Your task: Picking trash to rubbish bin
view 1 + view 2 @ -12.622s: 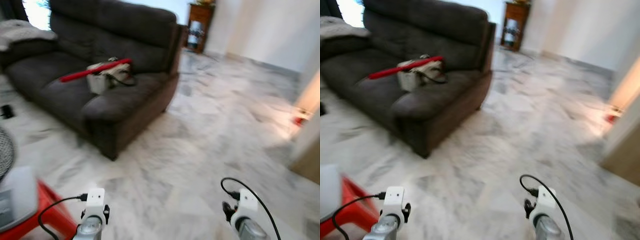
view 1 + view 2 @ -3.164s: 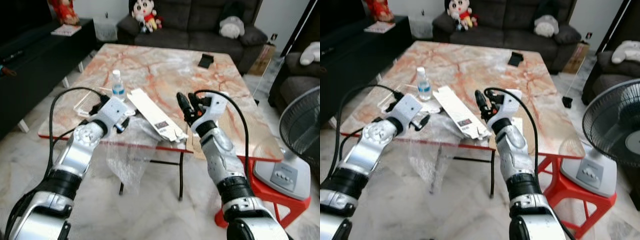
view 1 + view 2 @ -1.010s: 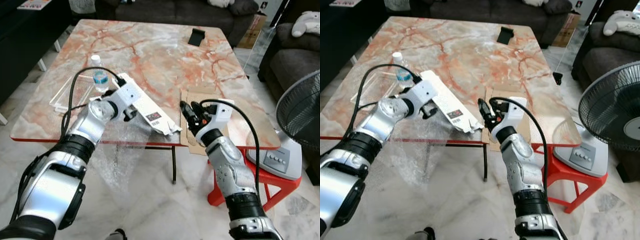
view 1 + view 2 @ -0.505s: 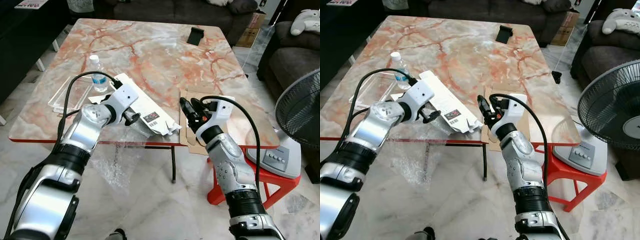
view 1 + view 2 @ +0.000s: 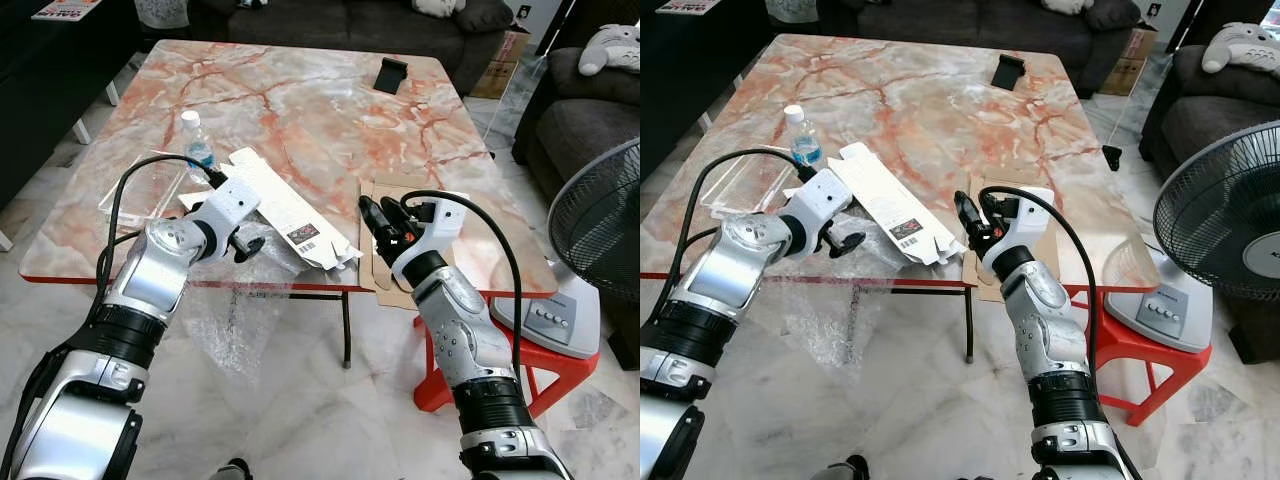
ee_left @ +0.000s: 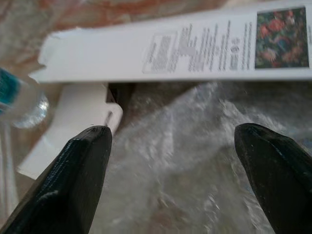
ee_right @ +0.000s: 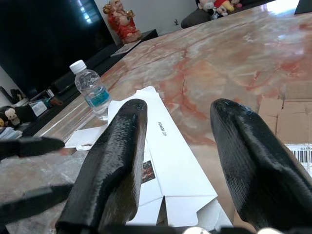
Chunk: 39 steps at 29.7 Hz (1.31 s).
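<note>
- On the pink-veined marble table [image 5: 300, 90], near its front edge, a long flattened white carton [image 5: 285, 207] lies slantwise, its printed label facing up.
- Crumpled clear plastic wrap [image 5: 235, 320] lies by the carton's near side and spills over the table edge, hanging down toward the floor.
- Left gripper [image 5: 240, 246] hovers at the table's front edge just beside the carton, over the plastic; its black fingers [image 6: 73, 183] stand spread wide, with nothing between them.
- From the left wrist view the wrap looks to lie directly below the spread fingers, though whether they touch it is hard to tell through the blur.
- Right gripper [image 5: 378, 218] is raised at the front edge, over a flattened brown cardboard piece [image 5: 385, 285] that overhangs the table; its fingers [image 7: 112, 161] are parted and empty, pointing toward the carton's torn end.
- A small water bottle [image 5: 196, 143] with a blue label stands upright beyond the carton's far end, near a clear plastic tray [image 5: 140, 190].
- Far across the table lies a dark phone-like object [image 5: 389, 72].
- A standing fan [image 5: 600, 240] sits at the robot's right, its base on a red stool [image 5: 520, 370].
</note>
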Motion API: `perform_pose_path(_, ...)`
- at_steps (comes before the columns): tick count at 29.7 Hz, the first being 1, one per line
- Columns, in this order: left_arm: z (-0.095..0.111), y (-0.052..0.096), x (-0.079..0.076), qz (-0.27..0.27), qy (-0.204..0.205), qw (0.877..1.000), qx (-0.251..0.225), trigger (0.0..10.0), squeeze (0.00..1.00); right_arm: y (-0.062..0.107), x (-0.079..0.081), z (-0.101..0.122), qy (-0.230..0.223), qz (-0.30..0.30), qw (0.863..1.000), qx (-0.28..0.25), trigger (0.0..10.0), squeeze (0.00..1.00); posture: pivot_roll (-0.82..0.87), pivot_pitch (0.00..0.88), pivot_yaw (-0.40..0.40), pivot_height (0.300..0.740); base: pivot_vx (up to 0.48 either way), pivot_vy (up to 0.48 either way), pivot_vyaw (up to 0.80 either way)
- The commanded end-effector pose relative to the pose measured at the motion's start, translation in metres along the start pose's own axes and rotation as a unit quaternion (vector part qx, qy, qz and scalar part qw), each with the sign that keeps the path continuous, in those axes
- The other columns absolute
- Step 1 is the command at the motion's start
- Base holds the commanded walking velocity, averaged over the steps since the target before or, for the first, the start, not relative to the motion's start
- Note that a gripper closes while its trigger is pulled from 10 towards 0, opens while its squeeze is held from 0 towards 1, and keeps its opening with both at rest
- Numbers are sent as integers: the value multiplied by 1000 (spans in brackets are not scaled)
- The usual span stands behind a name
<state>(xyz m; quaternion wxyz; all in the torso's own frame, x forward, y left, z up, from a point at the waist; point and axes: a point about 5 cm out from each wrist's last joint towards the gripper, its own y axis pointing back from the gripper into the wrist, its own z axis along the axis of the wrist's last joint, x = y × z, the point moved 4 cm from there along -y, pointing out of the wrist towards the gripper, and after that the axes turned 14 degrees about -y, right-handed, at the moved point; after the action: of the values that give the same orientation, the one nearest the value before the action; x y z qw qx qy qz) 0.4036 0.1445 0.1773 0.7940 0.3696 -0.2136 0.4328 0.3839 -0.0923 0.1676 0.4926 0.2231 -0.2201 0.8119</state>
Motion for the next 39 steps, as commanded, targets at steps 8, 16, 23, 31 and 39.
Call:
perform_pose_path(8,-3,-12,-13,-4,16,1000,4,10000,0,2,-1,-1,-6,-1,1000,5,10000,0,-46,96,-128,740,0,0,0)
perform_pose_path(16,5,-13,-3,15,13,1000,-9,10000,0,2,-1,-2,-10,-1,1000,6,10000,0,-48,103,-127,740,0,0,0)
perform_pose_path(23,11,-14,6,31,8,999,-16,10000,0,3,-2,-3,-14,-3,1000,8,10000,0,-46,110,-127,740,0,0,0)
perform_pose_path(31,2,-26,-6,7,10,1000,-4,10000,0,4,-2,-3,-17,-4,1000,7,10000,0,-54,113,-127,740,0,0,0)
perform_pose_path(39,-4,-35,-10,10,-4,1000,20,10000,0,5,-2,-5,-20,-6,1000,9,10000,0,-59,111,-127,740,0,0,0)
